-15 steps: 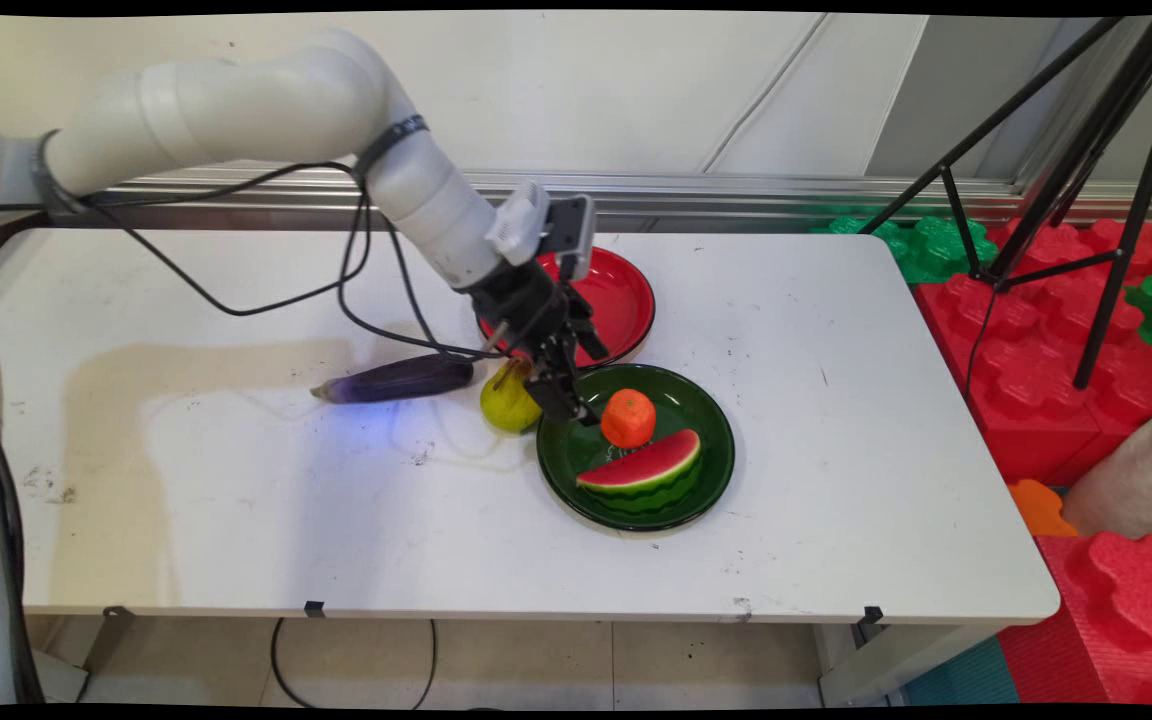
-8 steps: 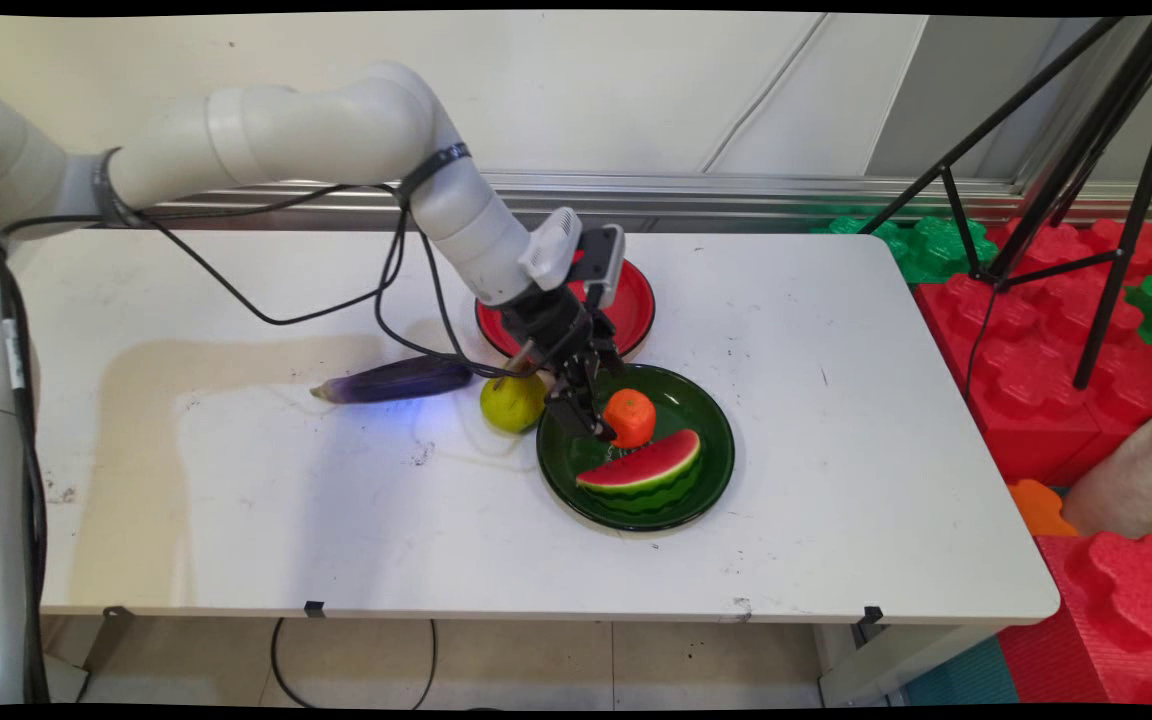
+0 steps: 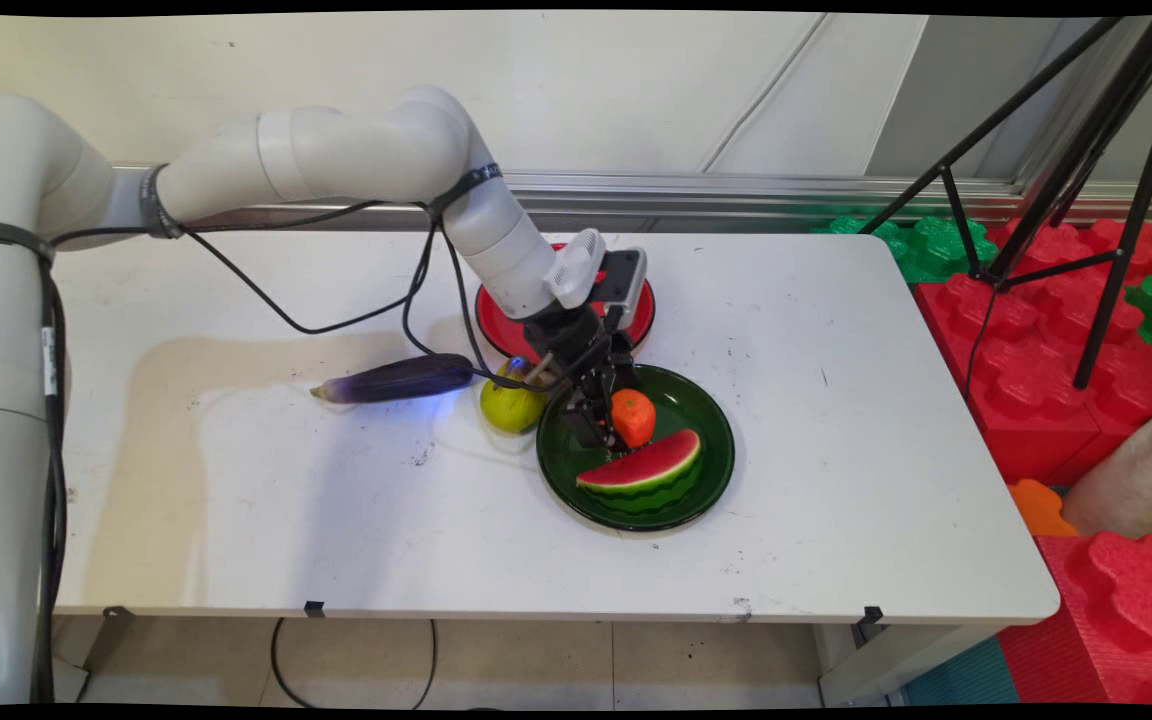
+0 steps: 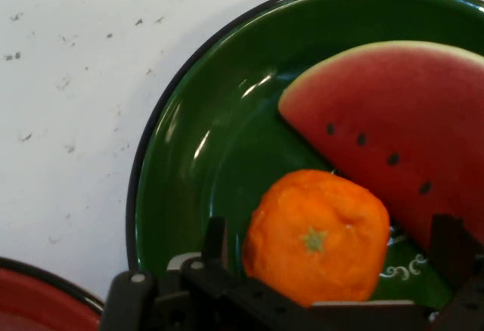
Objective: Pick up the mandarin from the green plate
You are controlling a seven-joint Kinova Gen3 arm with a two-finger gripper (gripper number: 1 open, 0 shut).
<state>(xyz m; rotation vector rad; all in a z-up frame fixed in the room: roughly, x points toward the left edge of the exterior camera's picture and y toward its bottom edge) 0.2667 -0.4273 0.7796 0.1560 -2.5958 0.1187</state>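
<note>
Counter: wide bare stretches along the near edge and the right end; the things cluster mid-counter toward the far edge.
Jaws: open wide, one finger on each side of the orange, not clearly pressing it.
Orange: on the green plate, just beside the watermelon slice.
Nearby: pear at the plate's left rim, eggplant further left, red plate behind.

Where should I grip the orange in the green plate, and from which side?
Grip the orange across its round middle, coming from above. Its stem end faces up toward the tool, which is open with a finger on either side. The watermelon slice lies close beside it in the green plate, so a sideways approach looks crowded.
</note>
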